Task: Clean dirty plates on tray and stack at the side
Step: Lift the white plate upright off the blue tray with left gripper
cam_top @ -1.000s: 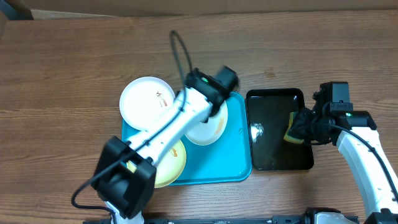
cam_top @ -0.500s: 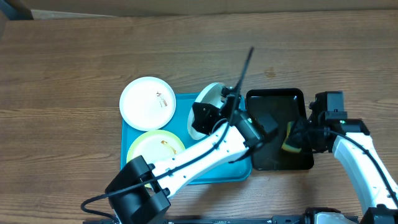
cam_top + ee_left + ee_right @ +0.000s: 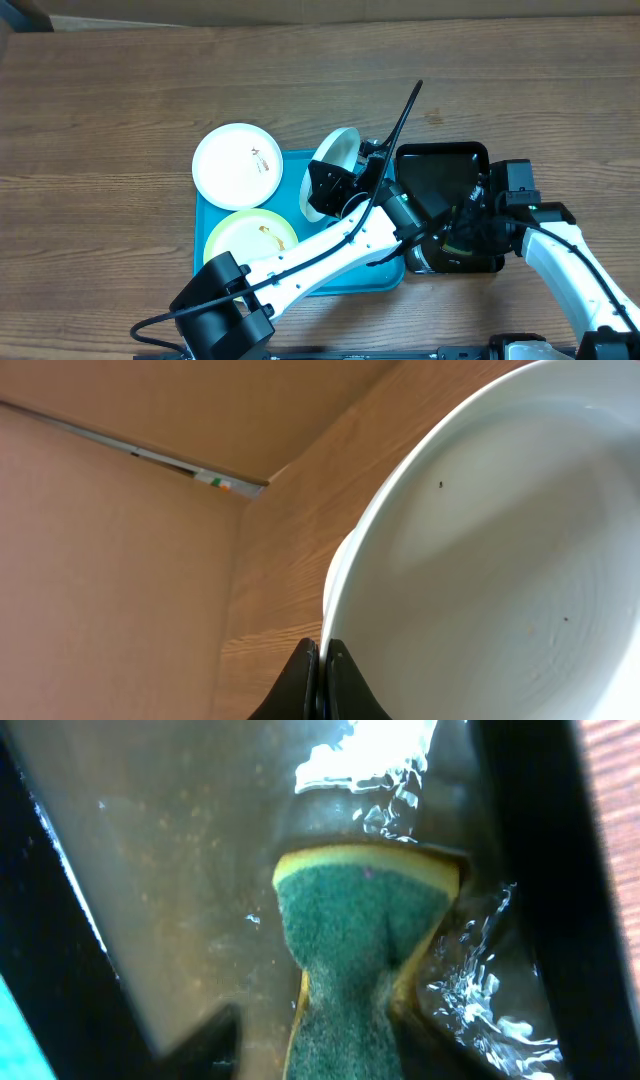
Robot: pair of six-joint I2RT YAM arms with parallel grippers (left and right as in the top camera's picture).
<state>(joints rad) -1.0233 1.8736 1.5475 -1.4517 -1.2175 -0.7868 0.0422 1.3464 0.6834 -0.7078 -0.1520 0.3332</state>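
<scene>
The left claw [image 3: 321,678] pinches a white plate [image 3: 480,560] by its rim. The right claw [image 3: 465,232] opens around a green sponge [image 3: 365,920] in the wet black tray [image 3: 440,172].

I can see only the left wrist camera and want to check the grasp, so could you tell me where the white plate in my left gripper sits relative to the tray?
Observer: The held white plate is tilted up on edge above the right part of the turquoise tray, beside the black tray.
Operator: Thank you. What is the right arm doing?
Observer: The right gripper is opening around a green-and-yellow sponge in the black tray's water.
Operator: And the other plates?
Observer: The yellow-green plate lies on the turquoise tray with a brown smear. The other white plate overlaps its far-left corner.
</scene>
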